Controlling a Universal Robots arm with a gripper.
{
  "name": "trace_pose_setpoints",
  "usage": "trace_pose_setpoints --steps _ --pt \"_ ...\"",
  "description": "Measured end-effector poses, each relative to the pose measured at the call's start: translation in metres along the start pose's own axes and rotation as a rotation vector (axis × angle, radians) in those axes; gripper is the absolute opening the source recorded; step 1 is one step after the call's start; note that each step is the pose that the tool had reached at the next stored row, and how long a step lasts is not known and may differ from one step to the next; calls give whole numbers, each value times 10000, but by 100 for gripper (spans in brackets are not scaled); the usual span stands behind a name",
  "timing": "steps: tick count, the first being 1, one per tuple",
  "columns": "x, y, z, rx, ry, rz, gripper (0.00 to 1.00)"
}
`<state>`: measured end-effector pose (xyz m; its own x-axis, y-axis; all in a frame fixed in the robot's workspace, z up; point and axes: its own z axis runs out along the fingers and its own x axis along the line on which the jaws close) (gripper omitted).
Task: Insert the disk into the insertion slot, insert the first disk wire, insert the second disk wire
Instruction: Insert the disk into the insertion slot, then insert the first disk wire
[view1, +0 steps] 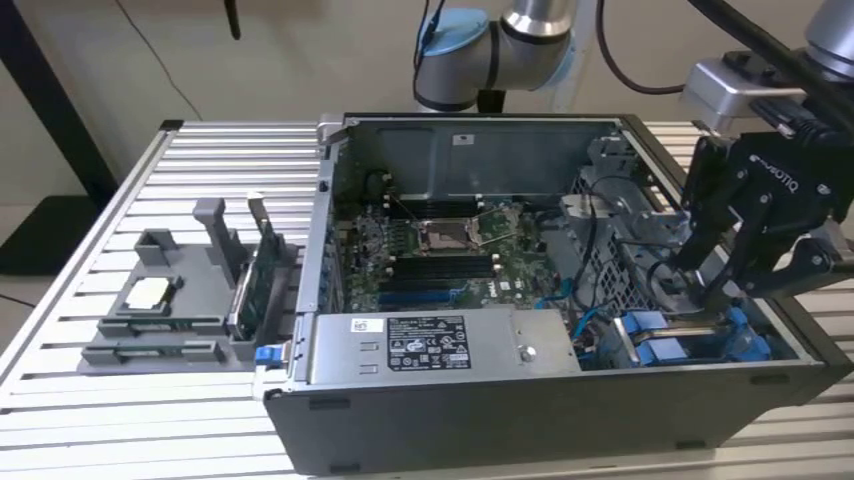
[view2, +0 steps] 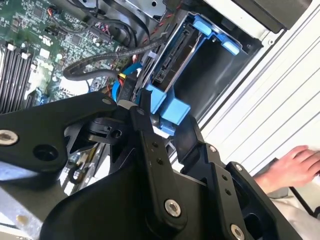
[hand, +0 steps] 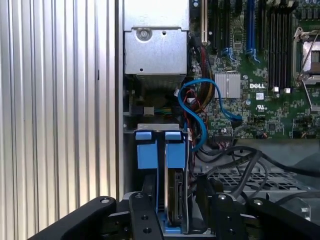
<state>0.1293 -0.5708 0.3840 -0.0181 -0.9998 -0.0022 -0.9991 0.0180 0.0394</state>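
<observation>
The gripper has its fingers part open at the blue carrier end of the disk. The disk stands on edge in the insertion slot, at the computer case's near corner on the exterior view's right.

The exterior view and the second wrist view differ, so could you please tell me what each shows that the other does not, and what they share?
The exterior view adds a grey parts holder on the slatted table at the exterior view's left, the labelled power-supply box, and the arm's blue-capped joint. The second wrist view adds a person's hand near the case. Shared: the motherboard, the gripper above the drive bay, and the disk in its blue carrier, standing in the insertion slot.
</observation>
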Motion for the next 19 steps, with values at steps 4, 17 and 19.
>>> trace_pose_setpoints --steps 4,17,19 --pt "-2 1 -31 0 0 0 47" --pt "-78 5 -79 0 -1 0 47" --pt "-92 6 -99 0 3 0 47"
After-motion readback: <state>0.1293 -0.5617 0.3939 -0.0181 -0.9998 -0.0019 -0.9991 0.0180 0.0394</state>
